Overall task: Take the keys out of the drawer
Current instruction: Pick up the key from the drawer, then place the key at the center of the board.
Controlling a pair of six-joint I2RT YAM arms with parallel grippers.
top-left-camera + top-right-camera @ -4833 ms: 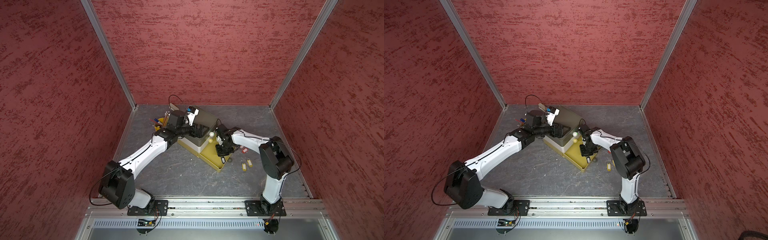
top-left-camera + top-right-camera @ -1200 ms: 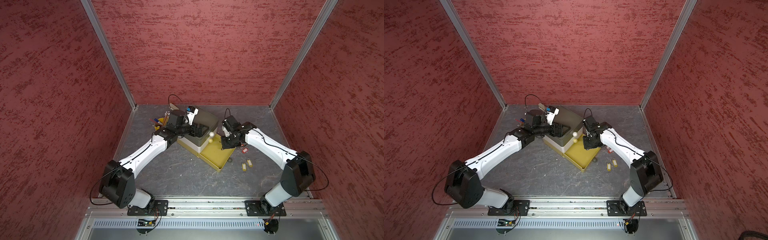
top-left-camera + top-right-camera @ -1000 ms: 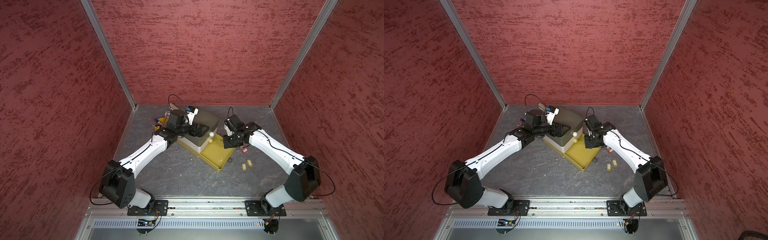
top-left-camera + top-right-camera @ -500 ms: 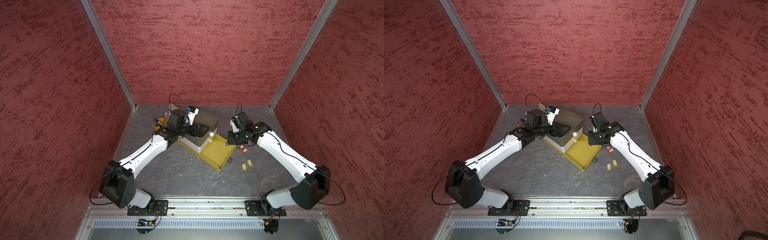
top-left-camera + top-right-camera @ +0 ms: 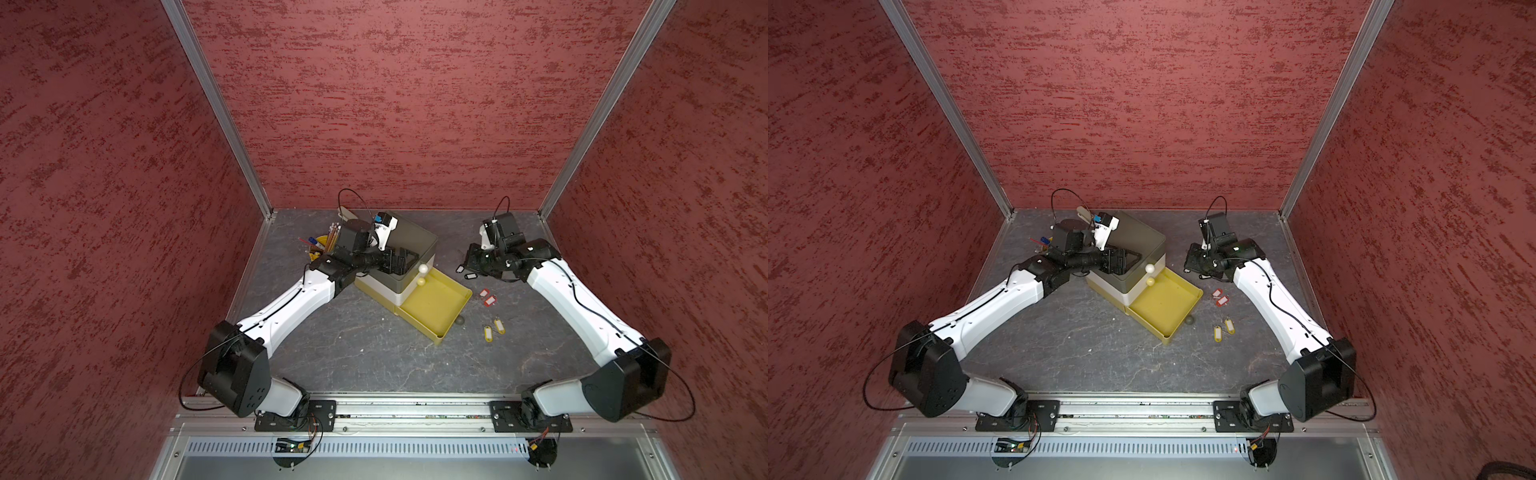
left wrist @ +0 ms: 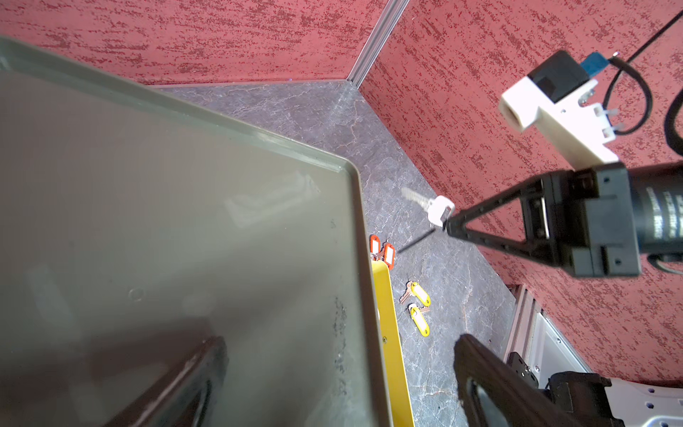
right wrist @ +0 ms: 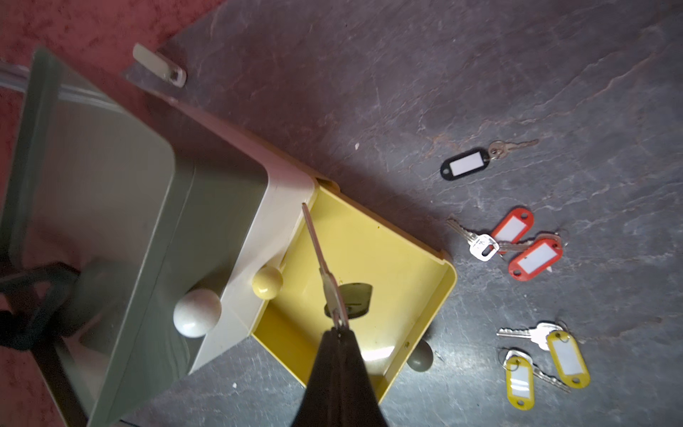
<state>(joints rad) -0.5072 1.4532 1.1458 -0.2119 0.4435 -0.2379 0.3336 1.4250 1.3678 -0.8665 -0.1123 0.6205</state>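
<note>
My right gripper (image 7: 338,332) is shut on a silver key (image 7: 325,266) with a black tag (image 7: 351,305) dangling under it. In both top views this gripper (image 5: 465,266) hangs to the right of the open yellow drawer (image 5: 432,307), whose floor (image 7: 388,240) is bare. On the grey floor lie another black-tagged key (image 7: 465,162), two red-tagged keys (image 5: 487,297) and two yellow-tagged keys (image 5: 493,330). My left gripper (image 5: 399,259) stands open over the top of the grey drawer cabinet (image 6: 184,222), with nothing between its fingers (image 6: 491,380).
The cabinet (image 5: 409,245) has two shut drawers with cream knobs (image 5: 423,269). The yellow drawer's grey knob (image 5: 459,320) juts out at its front. A yellow cup of pencils (image 5: 322,245) stands at the back left. Red walls close in three sides.
My right arm has swung away from over the drawer to the right and back, carrying the black-tagged key. The left arm has stayed put.
</note>
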